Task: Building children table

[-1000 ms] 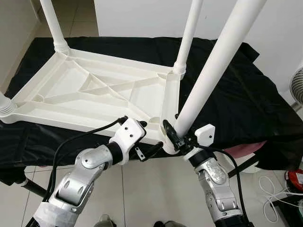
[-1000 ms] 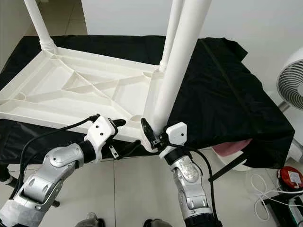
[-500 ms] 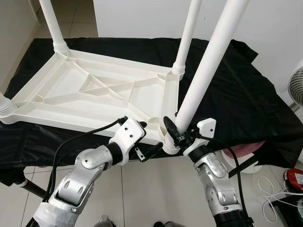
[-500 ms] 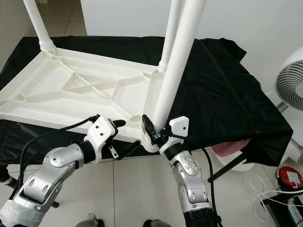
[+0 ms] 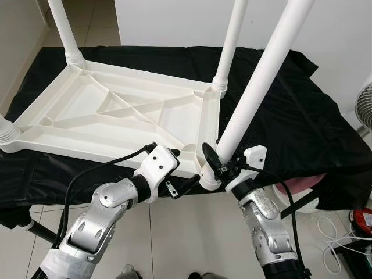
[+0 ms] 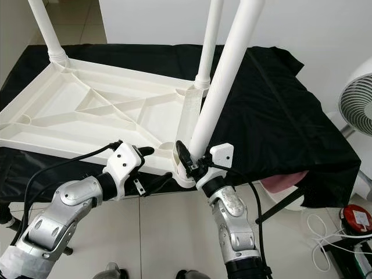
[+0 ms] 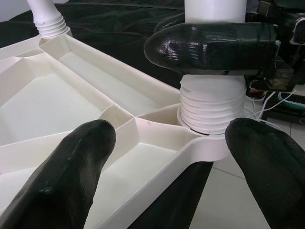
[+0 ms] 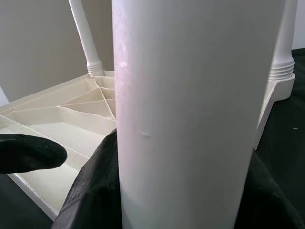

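Clamping the white leg [image 5: 256,87], right jaws [image 5: 216,167] grip its base.

Above the right fingers [image 5: 210,160] the gripped leg [image 5: 256,87] runs out of the picture's top edge, as do the other two legs beyond them, while the far finger is hidden behind the leg and the fan [image 6: 356,107] is cut off at the side.

My two arms are shiny silver with white wrist blocks. Black cables loop along them. My fingers [image 7: 71,176] are long, black and rounded.
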{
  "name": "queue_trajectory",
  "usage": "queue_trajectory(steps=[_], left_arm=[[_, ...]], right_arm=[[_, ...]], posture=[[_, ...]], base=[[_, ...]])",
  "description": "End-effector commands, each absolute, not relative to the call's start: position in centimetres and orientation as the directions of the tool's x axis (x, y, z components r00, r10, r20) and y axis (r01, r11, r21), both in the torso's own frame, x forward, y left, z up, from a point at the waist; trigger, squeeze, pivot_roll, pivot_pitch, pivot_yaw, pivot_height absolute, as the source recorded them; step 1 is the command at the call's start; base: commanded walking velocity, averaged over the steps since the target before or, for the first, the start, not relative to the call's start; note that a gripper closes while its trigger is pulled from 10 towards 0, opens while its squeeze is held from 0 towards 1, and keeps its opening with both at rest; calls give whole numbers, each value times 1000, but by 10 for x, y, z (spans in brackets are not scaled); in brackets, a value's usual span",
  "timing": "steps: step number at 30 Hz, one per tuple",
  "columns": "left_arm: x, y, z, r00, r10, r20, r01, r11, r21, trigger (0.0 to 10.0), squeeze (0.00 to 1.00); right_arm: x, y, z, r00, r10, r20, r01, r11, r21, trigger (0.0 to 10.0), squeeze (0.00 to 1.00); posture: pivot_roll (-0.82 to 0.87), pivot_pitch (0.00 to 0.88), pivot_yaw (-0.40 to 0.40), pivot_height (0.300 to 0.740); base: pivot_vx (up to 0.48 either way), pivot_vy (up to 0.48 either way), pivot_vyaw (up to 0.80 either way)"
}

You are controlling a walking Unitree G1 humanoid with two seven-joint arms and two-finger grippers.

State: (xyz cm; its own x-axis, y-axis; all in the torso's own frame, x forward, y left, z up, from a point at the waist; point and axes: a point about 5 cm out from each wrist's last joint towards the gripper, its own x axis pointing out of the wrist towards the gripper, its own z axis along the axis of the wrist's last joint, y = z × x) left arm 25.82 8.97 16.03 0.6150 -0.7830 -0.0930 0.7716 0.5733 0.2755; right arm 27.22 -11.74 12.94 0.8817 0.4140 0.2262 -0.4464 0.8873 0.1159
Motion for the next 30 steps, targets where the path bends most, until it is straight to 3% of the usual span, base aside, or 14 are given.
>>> queue_trajectory(steps=[1,16,30], left_arm=[[257,92,160,622,-777,-101,767,578,277,10000,0],[257,96,161,624,-774,-106,765,578,284,10000,0],[258,96,162,627,-772,-105,762,581,286,10000,0]], right_arm=[[263,-131,95,924,374,77,-381,916,121,10000,0],[257,-126,98,899,416,139,-417,909,-24,10000,0],[255,-124,97,883,445,147,-438,896,-76,10000,0]], posture=[[75,113,-41,740],[78,114,-30,740],[74,118,-32,740]], base=[[0,0,0],[0,0,0],[0,0,0]])
